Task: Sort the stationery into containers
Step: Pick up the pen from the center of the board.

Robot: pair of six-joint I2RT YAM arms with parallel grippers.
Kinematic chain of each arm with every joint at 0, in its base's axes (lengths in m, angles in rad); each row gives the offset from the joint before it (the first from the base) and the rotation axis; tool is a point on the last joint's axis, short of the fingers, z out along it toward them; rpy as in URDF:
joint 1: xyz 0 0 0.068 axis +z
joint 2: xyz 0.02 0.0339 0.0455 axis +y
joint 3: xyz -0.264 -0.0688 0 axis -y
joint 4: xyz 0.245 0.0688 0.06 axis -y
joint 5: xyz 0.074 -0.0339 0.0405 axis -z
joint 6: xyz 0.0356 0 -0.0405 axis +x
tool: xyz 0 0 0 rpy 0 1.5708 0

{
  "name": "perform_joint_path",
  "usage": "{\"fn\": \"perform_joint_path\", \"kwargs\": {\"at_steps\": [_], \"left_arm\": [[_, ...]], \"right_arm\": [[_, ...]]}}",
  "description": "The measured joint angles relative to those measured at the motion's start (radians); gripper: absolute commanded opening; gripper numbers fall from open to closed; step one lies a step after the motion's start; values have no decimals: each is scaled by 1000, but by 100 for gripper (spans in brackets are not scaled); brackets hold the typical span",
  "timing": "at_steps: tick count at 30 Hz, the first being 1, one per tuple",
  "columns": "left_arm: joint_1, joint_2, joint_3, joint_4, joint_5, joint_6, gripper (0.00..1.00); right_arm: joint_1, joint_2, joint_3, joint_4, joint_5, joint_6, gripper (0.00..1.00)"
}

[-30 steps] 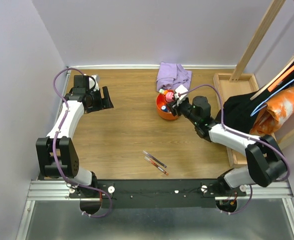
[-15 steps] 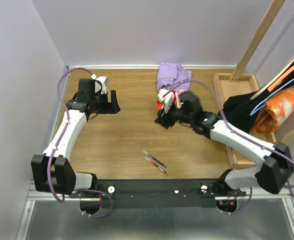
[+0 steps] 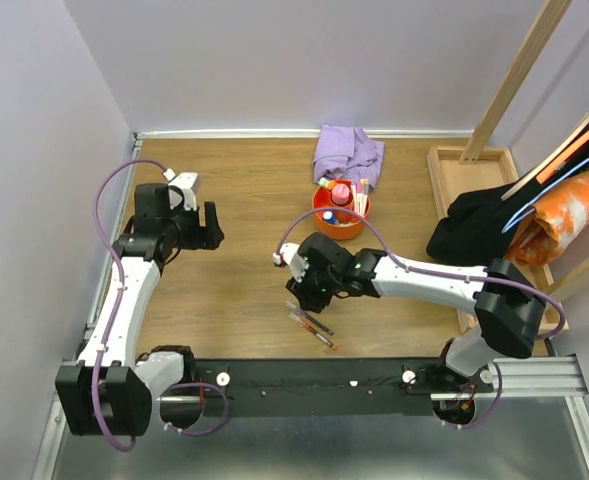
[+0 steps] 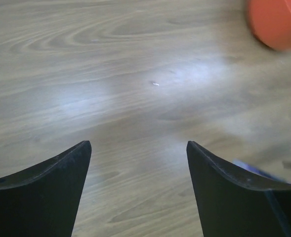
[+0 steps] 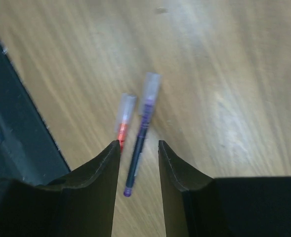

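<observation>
Two pens lie side by side near the table's front edge: a dark purple pen (image 3: 312,319) (image 5: 139,148) and a red pen (image 3: 316,335) (image 5: 124,120), both with clear caps. My right gripper (image 3: 308,298) (image 5: 138,147) is open and hovers low over them. The purple pen's rear end lies between its fingertips and the red pen is by the left finger (image 5: 98,182). The orange cup (image 3: 326,224) (image 4: 276,24) stands at the back with several pens and a pink tube upright in it. My left gripper (image 3: 212,226) (image 4: 138,148) is open and empty over bare wood at the left.
A lilac cloth (image 3: 346,152) lies behind the cup. A wooden tray (image 3: 446,165) at the right holds black cloth (image 3: 479,215) and an orange bag (image 3: 564,215). The black front rail (image 3: 314,375) (image 5: 17,138) is close to the pens.
My right arm has left the orange cup and swung forward and left, down over the two pens. My left arm has moved only a little, still at the left.
</observation>
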Motion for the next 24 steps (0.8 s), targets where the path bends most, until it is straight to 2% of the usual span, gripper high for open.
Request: {"fn": "perform_joint_path", "kwargs": {"at_steps": [4, 7, 10, 12, 14, 19, 21, 24], "left_arm": [[-57, -37, -14, -26, 166, 148, 79], [-256, -26, -10, -67, 251, 322, 75], [-484, 21, 3, -92, 269, 453, 68], [-584, 76, 23, -100, 270, 492, 66], [-636, 138, 45, -99, 269, 510, 67], [-616, 193, 45, -56, 226, 488, 74], [-548, 184, 34, -32, 207, 457, 75], [-335, 167, -7, 17, 161, 376, 77]], "right_arm": [[-47, -45, 15, -18, 121, 66, 45], [-193, -73, 98, -56, 166, 83, 50], [-374, -75, 220, -63, 227, 81, 52], [-455, -84, 262, -63, 238, 65, 51], [-483, -117, 259, -77, 211, 21, 49], [-441, -207, 164, -116, 58, -36, 49], [-404, -216, 115, -121, 38, -39, 49], [-261, -187, 35, -113, 34, -23, 50]]}}
